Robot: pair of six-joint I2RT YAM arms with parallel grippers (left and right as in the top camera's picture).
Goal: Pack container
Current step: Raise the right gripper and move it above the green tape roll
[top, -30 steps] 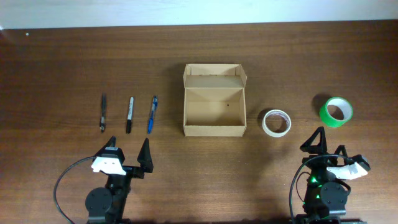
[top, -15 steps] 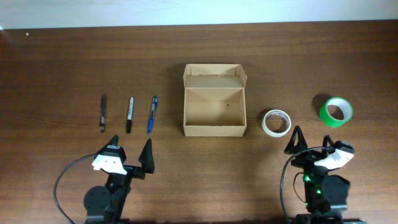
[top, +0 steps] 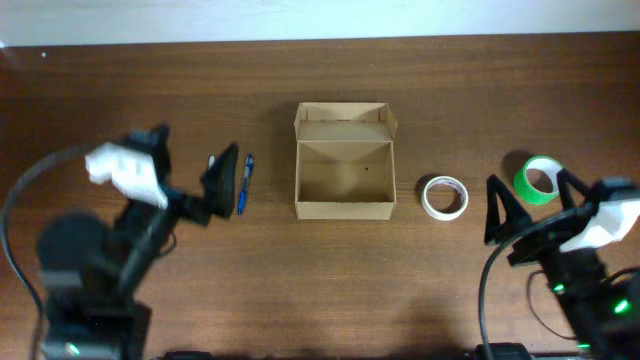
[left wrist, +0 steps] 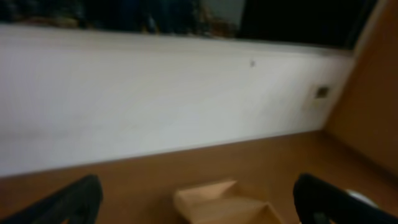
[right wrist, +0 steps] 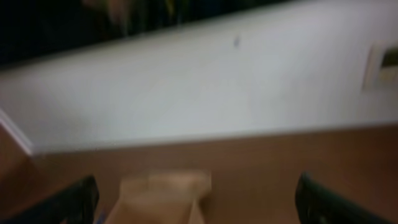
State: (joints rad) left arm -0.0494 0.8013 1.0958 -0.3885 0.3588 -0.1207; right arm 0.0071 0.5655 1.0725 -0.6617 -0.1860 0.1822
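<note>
Left gripper (top: 196, 142): jaws spread wide, nothing between them; the arm is blurred in the overhead view. Right gripper (top: 527, 178): jaws likewise wide apart, holding nothing.

Container (top: 345, 182): tan cardboard box, lid flap folded back on its far side, standing on the table (top: 320, 70) between the two grippers. It lies to the right of the left gripper and apart from it, and to the left of the right gripper, well apart. Neither gripper touches it. In the left wrist view the container (left wrist: 217, 205) sits low and ahead, between the two fingers (left wrist: 68, 202). In the right wrist view the container (right wrist: 165, 196) is blurred, ahead and nearer the left-hand finger (right wrist: 71, 199).

Blue pen (top: 243, 188): between the left gripper's right finger and the container, just beside that finger. Black marker (top: 212, 160): mostly hidden by the same finger. White tape roll (top: 445, 212): flat on the table between the container and the right gripper, near that gripper's left finger. Green tape roll (top: 522, 183): seen between the right gripper's fingers from overhead; the gripper is well above it, not touching it. White wall (left wrist: 155, 93) stands beyond the table
</note>
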